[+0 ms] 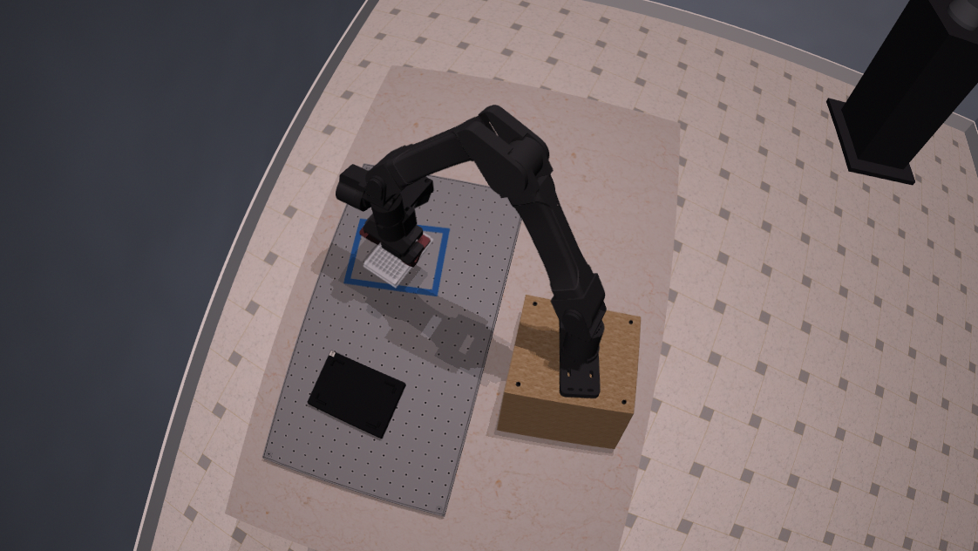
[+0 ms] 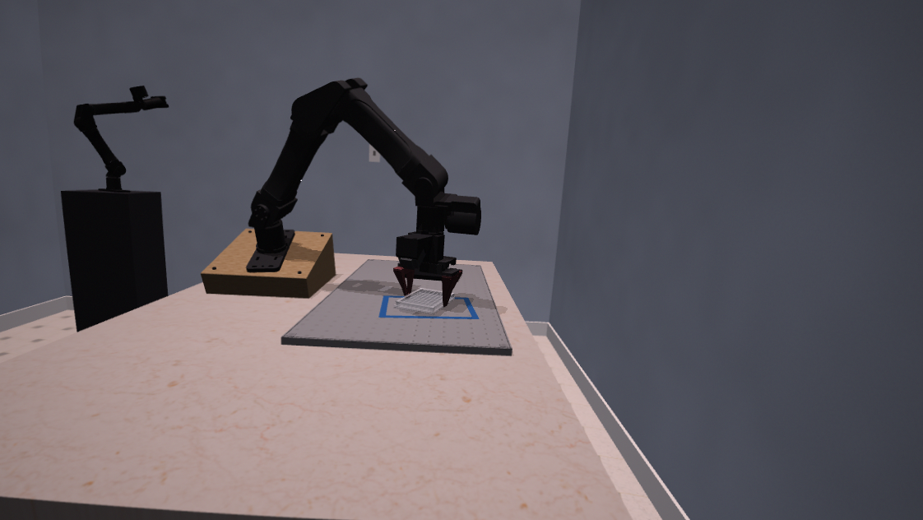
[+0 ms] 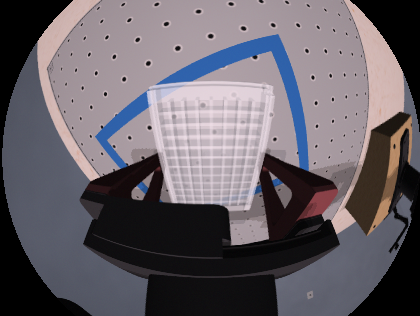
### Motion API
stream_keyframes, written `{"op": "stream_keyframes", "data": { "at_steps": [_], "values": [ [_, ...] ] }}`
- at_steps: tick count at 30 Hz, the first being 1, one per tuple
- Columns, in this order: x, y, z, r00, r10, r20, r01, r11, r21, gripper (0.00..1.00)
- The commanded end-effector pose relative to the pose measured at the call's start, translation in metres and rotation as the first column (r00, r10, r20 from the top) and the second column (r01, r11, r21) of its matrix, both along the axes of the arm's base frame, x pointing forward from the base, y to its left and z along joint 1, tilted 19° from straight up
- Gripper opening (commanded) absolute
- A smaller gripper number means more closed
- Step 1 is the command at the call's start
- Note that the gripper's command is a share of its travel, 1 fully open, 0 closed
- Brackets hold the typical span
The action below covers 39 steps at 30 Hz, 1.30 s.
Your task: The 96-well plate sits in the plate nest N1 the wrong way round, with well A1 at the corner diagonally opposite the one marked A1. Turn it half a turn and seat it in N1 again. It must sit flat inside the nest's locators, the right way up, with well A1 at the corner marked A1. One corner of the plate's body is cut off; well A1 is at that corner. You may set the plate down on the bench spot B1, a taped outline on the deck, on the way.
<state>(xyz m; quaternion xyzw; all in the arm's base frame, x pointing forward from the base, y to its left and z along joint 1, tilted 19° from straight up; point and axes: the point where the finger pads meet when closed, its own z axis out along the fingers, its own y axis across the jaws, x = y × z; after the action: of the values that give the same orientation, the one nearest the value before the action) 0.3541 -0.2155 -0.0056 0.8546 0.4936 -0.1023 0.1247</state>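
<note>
The clear 96-well plate lies inside the blue taped outline B1 on the grey deck, and it shows in the side view too. My gripper is shut on the plate, with one dark red finger on each long side near its close end; it shows in the side view as well. In the wrist view the plate runs away from me, and its far left corner is cut off. The plate looks to rest on or just above the deck. The black nest N1 stands empty at the deck's other end.
The arm's wooden base block stands right of the deck. A black pedestal with a second small arm stands far off at the table's back. The table edge and grey wall run close beyond B1.
</note>
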Motion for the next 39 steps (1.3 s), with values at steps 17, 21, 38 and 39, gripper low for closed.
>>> {"op": "stream_keyframes", "data": {
  "at_steps": [17,21,38,39],
  "values": [
    [0.014,0.012,0.048,0.999,0.014,0.041,-0.013,1.000,-0.027,0.00],
    [0.014,0.014,0.054,0.999,0.014,0.041,-0.013,1.000,-0.027,0.00],
    [0.014,0.023,0.078,0.999,0.014,0.042,-0.013,1.000,-0.026,0.00],
    [0.014,0.023,0.079,0.999,0.014,0.042,-0.013,1.000,-0.026,0.00]
  ]
}}
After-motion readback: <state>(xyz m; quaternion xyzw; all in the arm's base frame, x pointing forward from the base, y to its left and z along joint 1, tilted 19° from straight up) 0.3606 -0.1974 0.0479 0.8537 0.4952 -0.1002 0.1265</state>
